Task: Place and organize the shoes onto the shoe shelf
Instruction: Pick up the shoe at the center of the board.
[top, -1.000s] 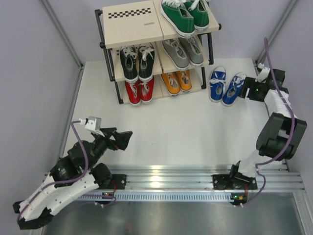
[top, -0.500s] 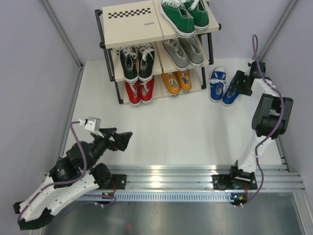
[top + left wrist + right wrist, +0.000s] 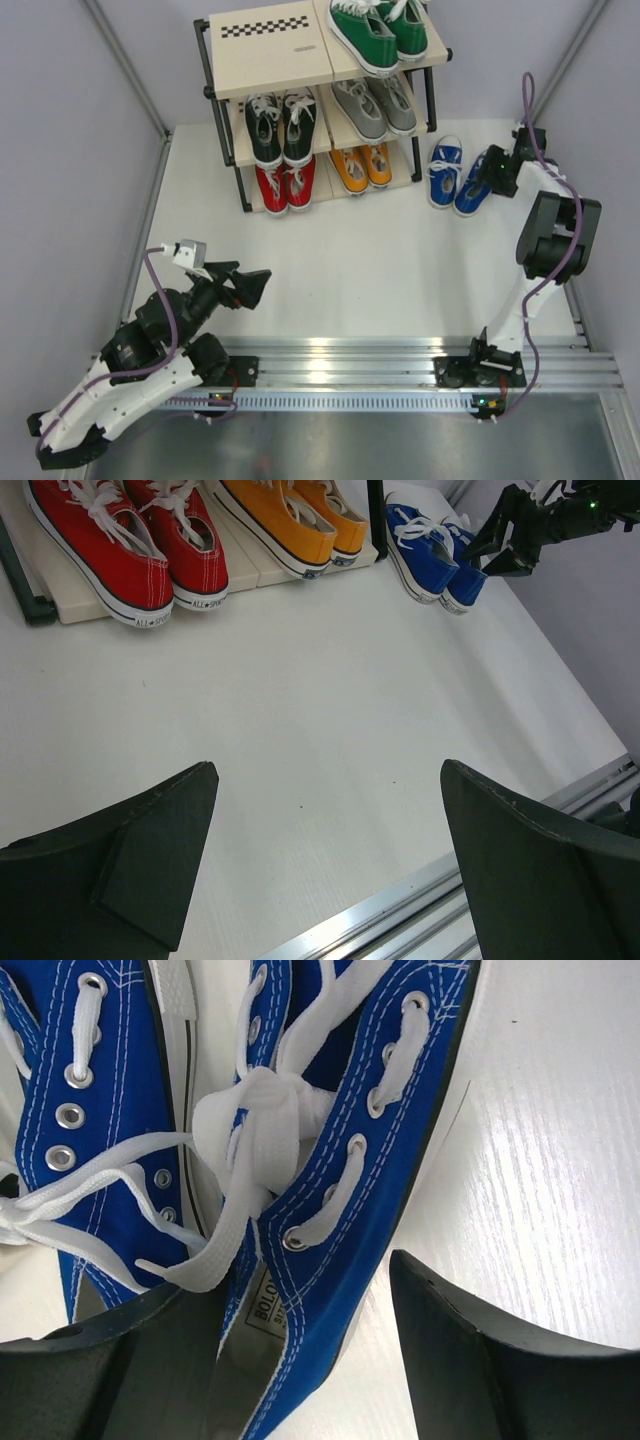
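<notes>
**Blue pair is the last one off the rack, right arm lining up a grab**

The blue shoes (image 3: 462, 178) sit on the table (image 3: 350, 250) just right of the shoe shelf (image 3: 270, 45), toes pointing away from the robot, while the other five pairs are on the boards.

Handling-wise these look light and floppy. The canvas sides will cave under a pinch, the rubber soles are grippy, and the loose white laces could snag. Best bet is probably the stiff collar near the heel, one finger inside and one outside, which is pretty much what the right gripper (image 3: 493, 177) is set up for. In its wrist view the jaws straddle the side wall of the nearer shoe, still spread, with a gap showing on the outer side, so there's no pinch yet.

The left gripper (image 3: 330, 780) is spread wide, holding nothing, parked well above the table.

Compared to a second ago, the right arm has swung in from further right and now sits lower, with its gripper over the shoe instead of beside it. The shoes and the left arm haven't budged.
</notes>
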Controlling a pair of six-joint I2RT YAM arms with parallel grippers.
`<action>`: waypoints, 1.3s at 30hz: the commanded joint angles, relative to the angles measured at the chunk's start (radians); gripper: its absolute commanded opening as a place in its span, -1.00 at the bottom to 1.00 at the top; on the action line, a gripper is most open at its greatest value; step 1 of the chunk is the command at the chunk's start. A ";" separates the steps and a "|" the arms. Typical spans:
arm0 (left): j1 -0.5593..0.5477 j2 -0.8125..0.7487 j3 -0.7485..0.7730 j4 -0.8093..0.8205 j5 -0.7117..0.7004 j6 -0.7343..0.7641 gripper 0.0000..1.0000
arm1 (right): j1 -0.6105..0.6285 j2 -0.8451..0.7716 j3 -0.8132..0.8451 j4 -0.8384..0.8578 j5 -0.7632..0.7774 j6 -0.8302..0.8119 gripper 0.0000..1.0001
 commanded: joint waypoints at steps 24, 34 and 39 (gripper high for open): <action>0.001 0.011 -0.003 0.012 0.032 0.019 0.97 | -0.013 0.032 0.035 -0.010 -0.086 0.006 0.14; 0.001 0.062 -0.006 0.047 0.101 -0.002 0.97 | -0.013 -0.041 -0.029 0.063 -0.089 -0.057 -0.74; 0.001 0.127 -0.113 0.254 0.226 -0.111 0.96 | -0.041 -0.216 -0.167 0.123 -0.159 -0.088 -1.00</action>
